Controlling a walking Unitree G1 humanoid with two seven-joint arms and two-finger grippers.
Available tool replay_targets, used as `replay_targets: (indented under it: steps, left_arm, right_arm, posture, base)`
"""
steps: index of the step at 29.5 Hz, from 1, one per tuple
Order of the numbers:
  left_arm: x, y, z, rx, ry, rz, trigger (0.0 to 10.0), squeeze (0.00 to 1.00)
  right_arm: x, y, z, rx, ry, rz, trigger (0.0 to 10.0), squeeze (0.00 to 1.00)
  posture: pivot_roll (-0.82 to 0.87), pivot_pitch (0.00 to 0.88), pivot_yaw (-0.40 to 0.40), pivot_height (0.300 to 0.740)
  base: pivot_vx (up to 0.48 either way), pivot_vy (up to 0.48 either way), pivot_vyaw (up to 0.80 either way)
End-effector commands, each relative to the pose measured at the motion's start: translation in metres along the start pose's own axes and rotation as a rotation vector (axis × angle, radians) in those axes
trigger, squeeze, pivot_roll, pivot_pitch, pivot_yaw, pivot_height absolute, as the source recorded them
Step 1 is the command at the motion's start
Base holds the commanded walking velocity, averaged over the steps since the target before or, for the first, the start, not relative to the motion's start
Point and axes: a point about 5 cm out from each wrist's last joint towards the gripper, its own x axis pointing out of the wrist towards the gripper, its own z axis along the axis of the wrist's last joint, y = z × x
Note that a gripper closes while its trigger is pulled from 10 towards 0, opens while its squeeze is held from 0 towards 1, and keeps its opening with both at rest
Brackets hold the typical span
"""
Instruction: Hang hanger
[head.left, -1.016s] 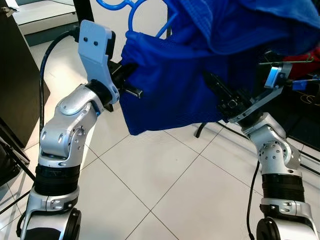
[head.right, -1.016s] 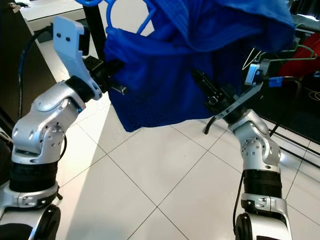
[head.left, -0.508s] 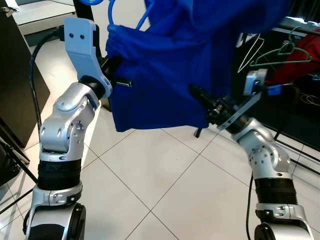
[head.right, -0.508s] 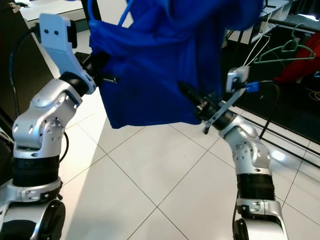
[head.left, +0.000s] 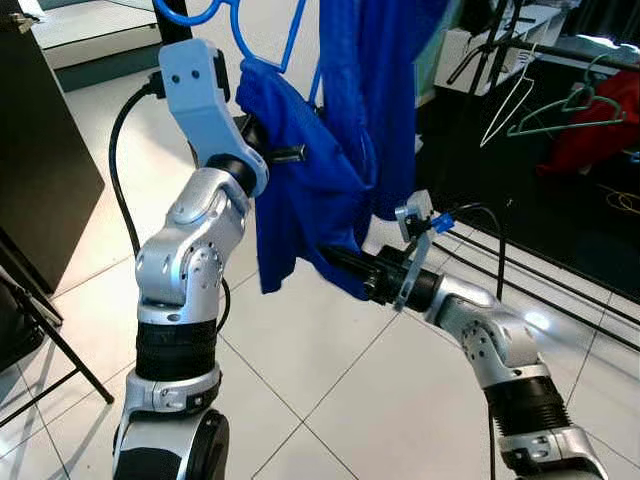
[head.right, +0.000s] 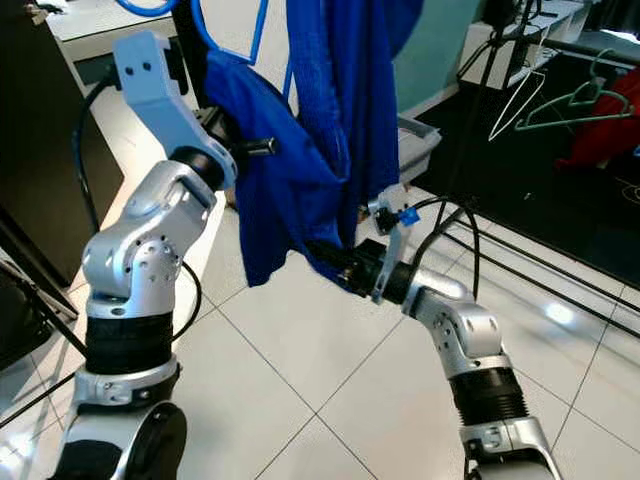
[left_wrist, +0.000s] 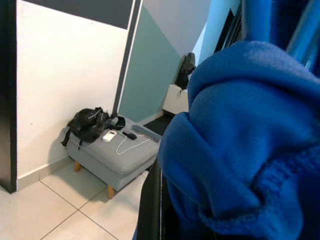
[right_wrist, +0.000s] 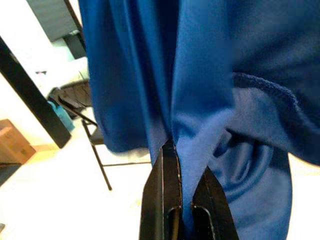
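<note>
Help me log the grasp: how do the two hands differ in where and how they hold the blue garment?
The left hand is raised high, in bunched cloth near the blue hanger. The right hand sits low, reaching sideways, pinching the blue garment at its lower fold. Both are shut on it.

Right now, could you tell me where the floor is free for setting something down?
Bare tiles lie between the two arms, below the blue garment. The rack legs and hangers crowd the right; a black stand crowds the left.

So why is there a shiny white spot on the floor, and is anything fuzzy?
Eye views: glare on the glossy floor tiles behind the right arm. Left wrist view: the blue garment is so close it looks soft, while the grey bench stays sharp.
</note>
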Motion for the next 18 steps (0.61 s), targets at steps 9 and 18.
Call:
replay_targets:
  steps: [9, 18]
  left_arm:
    - [0.002, 0.002, 0.014, 0.048, -0.055, 0.010, 10.0, 0.00]
    - [0.002, 0.040, 0.037, 0.427, -0.064, -0.018, 10.0, 0.00]
  right_arm:
    - [-0.009, -0.001, -0.014, 0.004, 0.095, 0.003, 0.0, 0.00]
    - [-0.038, -0.039, -0.047, 0.015, 0.306, -0.333, 7.1, 0.00]
  posture:
    - [0.01, 0.058, 0.016, 0.740]
    - [0.00, 0.070, 0.013, 0.740]
  base:
    - [0.000, 0.000, 0.00]
    - [0.000, 0.000, 0.00]
